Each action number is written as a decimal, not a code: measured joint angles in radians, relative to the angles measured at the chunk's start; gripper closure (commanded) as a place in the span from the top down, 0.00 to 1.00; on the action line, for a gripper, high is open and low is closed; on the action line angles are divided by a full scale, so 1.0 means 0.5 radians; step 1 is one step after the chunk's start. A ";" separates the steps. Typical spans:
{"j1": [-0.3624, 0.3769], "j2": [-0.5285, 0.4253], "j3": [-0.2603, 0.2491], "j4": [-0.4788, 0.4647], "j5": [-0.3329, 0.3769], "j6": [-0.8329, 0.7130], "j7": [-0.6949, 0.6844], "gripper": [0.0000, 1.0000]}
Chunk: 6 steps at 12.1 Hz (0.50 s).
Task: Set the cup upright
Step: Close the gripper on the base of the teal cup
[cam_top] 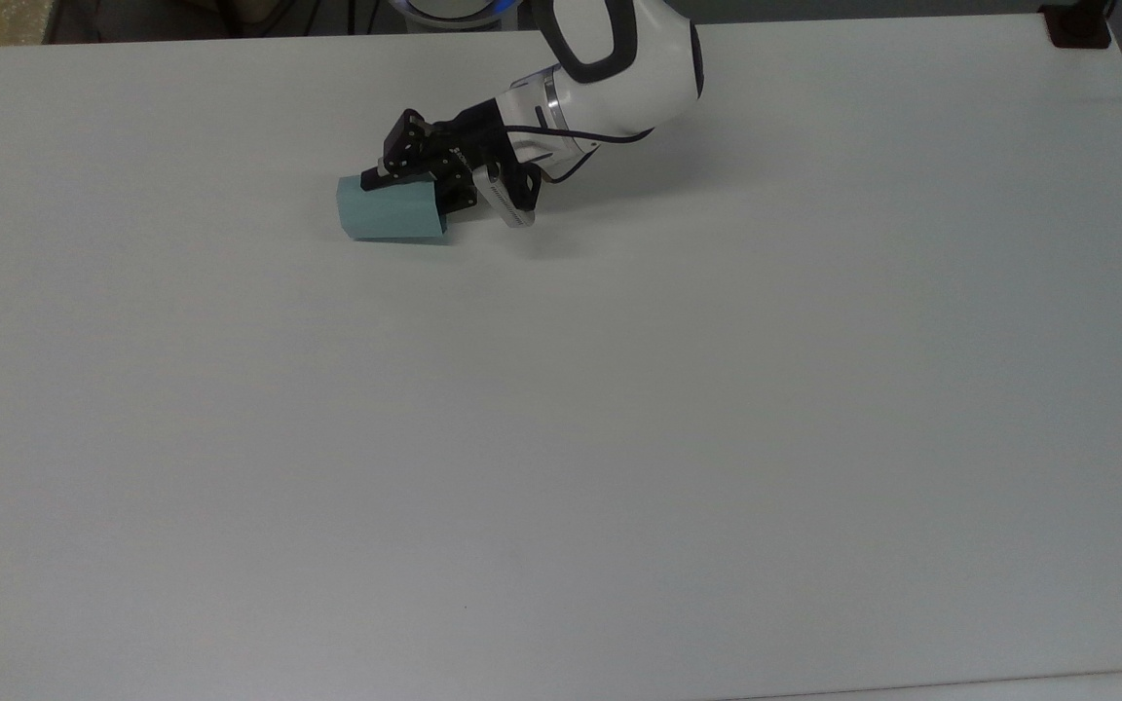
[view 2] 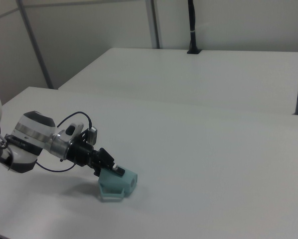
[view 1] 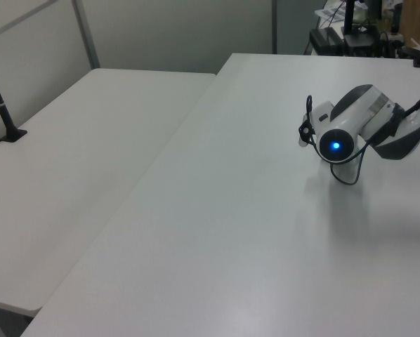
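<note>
cup location: the cup [cam_top: 392,207] lies on its side on the white table [cam_top: 619,438], toward the far edge in the top view, touching the tabletop along one faceted wall.

cup long axis: roughly horizontal in the top view, running along the table's width.

cup pointing: the narrower base faces the top view's left; the wider rim end faces the top view's right, toward the arm. in the right view the cup [view 2: 117,183] shows its small end toward the right view's right.

claw position: the gripper [cam_top: 422,178] sits at the cup's rim end, reaching in from the top view's right; in the right view the gripper [view 2: 110,168] comes in low from the right view's left.

claw state: one finger lies over the cup's upper wall and the other is at the rim opening, so the fingers appear to straddle the rim wall; whether they press on it cannot be told.

key relation: the cup extends away from the claw along the claw's own reach line, rim nearest, base farthest.

judged next move: pinch the rim wall, then swing the base down.

arm body: the white wrist housing [view 1: 350,126] stands behind the claw.
</note>
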<state>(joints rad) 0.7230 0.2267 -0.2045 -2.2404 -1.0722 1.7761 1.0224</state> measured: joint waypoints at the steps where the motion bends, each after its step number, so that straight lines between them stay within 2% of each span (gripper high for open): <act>1: -0.001 -0.004 -0.004 -0.001 -0.001 -0.001 -0.030 0.00; 6: -0.006 -0.010 -0.007 0.013 0.009 0.023 -0.094 0.00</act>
<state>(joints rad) 0.7199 0.2215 -0.2081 -2.2340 -1.0676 1.7876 0.9754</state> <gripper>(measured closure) 0.872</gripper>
